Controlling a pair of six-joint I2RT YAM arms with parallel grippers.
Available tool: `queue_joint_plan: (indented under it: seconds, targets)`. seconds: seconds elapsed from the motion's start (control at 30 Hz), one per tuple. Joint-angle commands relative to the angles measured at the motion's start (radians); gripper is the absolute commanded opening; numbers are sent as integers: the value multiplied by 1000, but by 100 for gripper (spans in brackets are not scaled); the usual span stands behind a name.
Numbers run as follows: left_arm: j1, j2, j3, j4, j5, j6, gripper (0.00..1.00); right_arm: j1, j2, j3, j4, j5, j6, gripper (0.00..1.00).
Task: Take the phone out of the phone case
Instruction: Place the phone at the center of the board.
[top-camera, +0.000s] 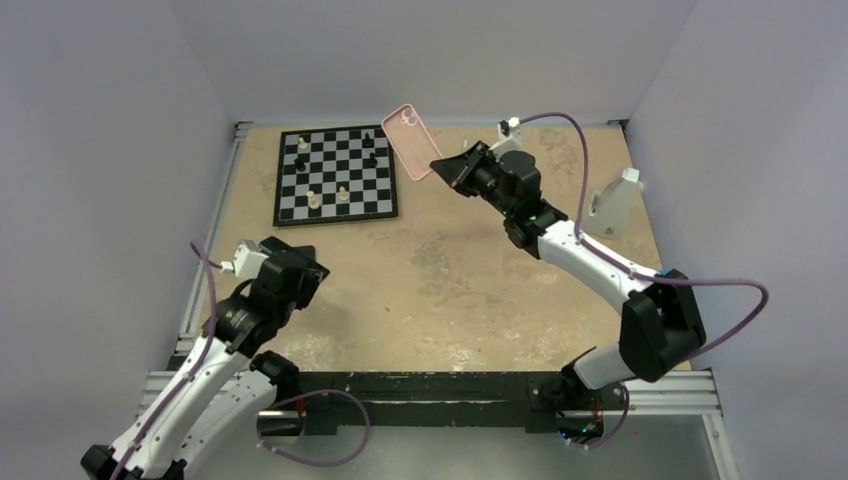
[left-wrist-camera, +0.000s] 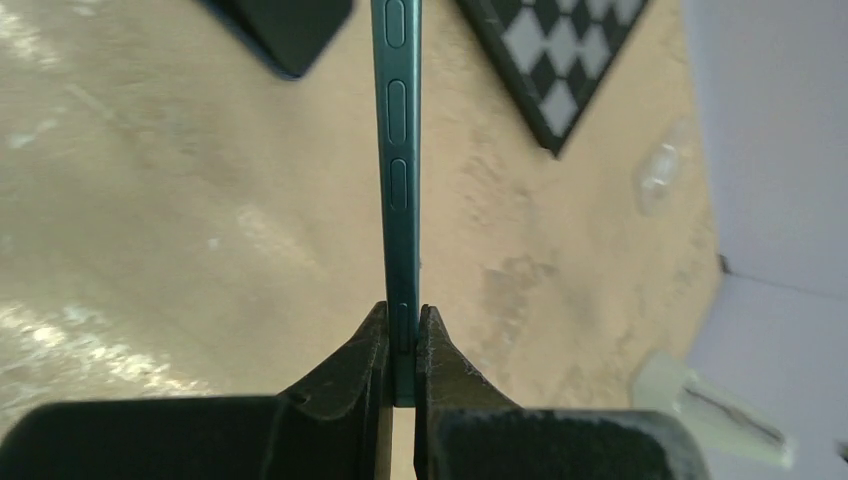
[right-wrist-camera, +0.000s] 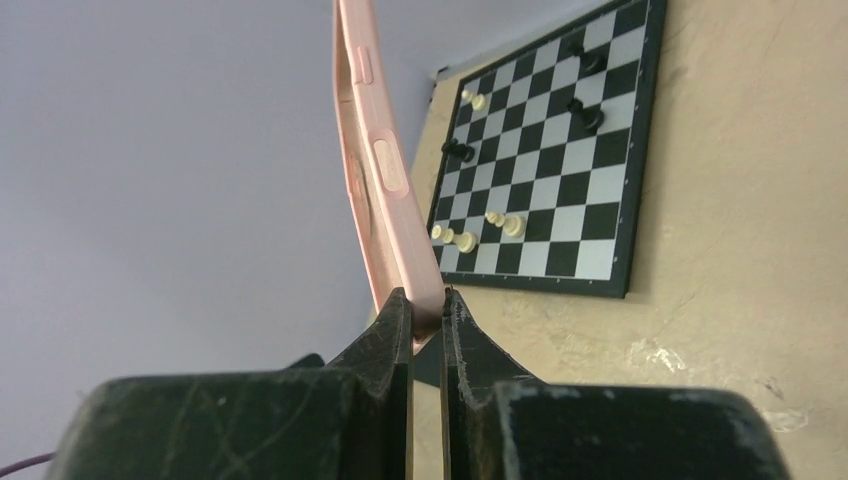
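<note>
Pinching edges: left claw (left-wrist-camera: 402, 320) clamped on phone (left-wrist-camera: 397, 200), right claw (right-wrist-camera: 428, 305) on pink phone case (right-wrist-camera: 372, 215), well apart.

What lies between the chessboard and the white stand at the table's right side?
Top view: only the right gripper, shut on the pink phone case, and its arm; the table under them is bare.

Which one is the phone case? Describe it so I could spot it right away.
Find the chessboard at the table's far left; just past its far right corner, the right gripper holds the phone case up in the air. It is the only pink thing, with a camera cut-out in one corner, unlike the slim dark phone pinched in the left gripper.
</note>
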Motion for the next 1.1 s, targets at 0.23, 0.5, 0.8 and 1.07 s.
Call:
queue_joint_plan:
  seconds: [0.23,0.5,0.8,1.07]
  targets:
    - [224,163,-59,-24,-66,-220,0,-12,-186,-86,-26,75,-109,0]
    - [323,195,-251,153,76,-425,0,-17,-221,-109,-7,52,-114,0]
    - [327,267,-392,393,85,-540,0,-18,-240,-151,15,36,-110,0]
    - [327,265,-419,417,24,-524,7,-18,-275,-174,19,33,-112,0]
